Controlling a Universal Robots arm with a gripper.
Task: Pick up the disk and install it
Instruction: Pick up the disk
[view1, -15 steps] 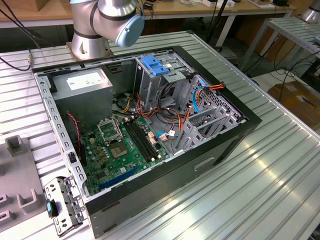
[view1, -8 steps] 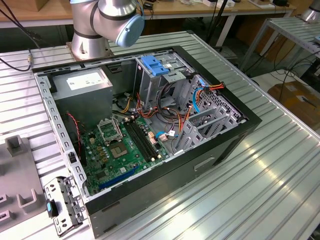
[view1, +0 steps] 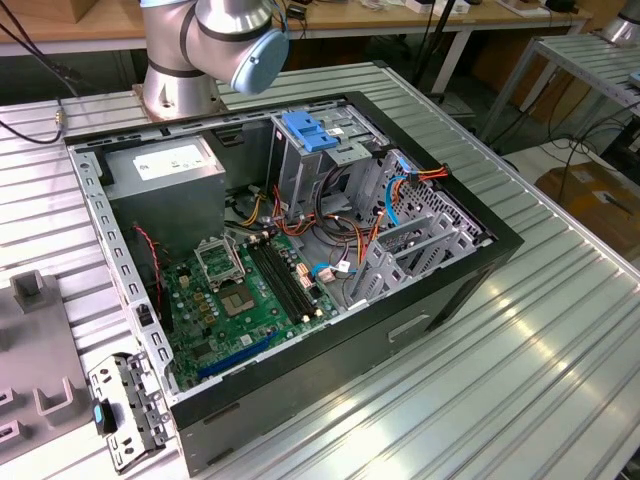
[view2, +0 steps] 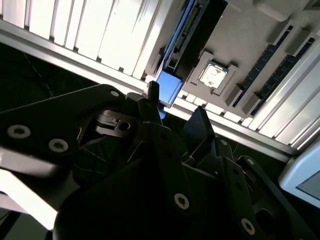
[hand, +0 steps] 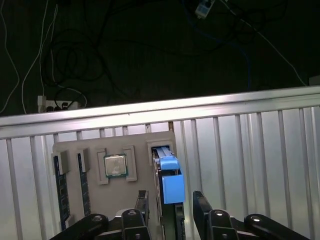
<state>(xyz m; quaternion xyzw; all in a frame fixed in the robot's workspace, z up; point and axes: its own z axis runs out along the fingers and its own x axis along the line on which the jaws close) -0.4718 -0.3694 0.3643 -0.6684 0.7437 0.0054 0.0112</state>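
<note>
The disk (hand: 170, 176) stands on edge in a slot of a grey holder tray (hand: 135, 175), with its blue plastic rail facing the camera. My gripper (hand: 170, 196) is open, one black finger on each side of the disk's near end, with a small gap on both sides. In the second wrist view the same blue rail of the disk (view2: 168, 88) shows just past the gripper (view2: 176, 102), and the disk's dark body runs away from it. The open computer case (view1: 480, 270) lies on the slatted table in the exterior view, with a blue-latched drive cage (view1: 310, 132) inside.
A processor chip (hand: 115, 165) and memory sticks (hand: 61, 187) sit in the tray beside the disk. The table's edge rail (hand: 200, 107) runs just beyond the tray. Inside the case are a grey power supply box (view1: 165, 165), the green motherboard (view1: 250, 300) and loose cables. A metal bracket (view1: 125, 410) lies beside the case.
</note>
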